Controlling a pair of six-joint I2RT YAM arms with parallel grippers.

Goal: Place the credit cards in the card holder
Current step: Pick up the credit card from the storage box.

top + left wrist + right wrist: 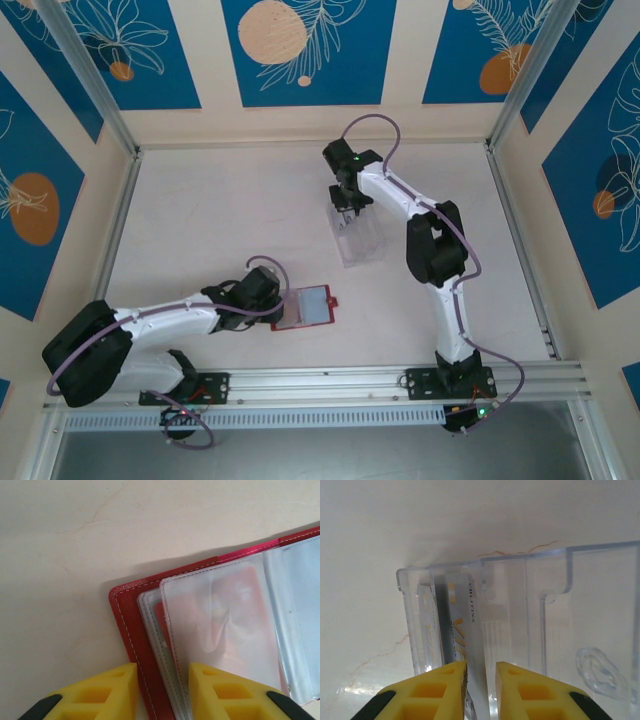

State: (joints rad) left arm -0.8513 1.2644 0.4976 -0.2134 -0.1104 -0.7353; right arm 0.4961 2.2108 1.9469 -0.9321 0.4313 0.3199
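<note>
Left gripper (162, 692): straddles the card holder's (130, 630) edge on the table (60, 555); grip I cannot tell.
Right gripper (480, 690): around a pale card (464, 622) in the clear tray (600, 580); grip unclear.
Risk: I judge the card may snag and tip the tray.

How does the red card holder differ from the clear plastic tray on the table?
The card holder is dark red with clear sleeves; the tray is clear plastic throughout. The card holder lies open and flat at the near side of the table; the tray sits farther back. The card holder keeps a reddish card inside a sleeve; the tray keeps a pale card standing upright. Both hold cards.
</note>
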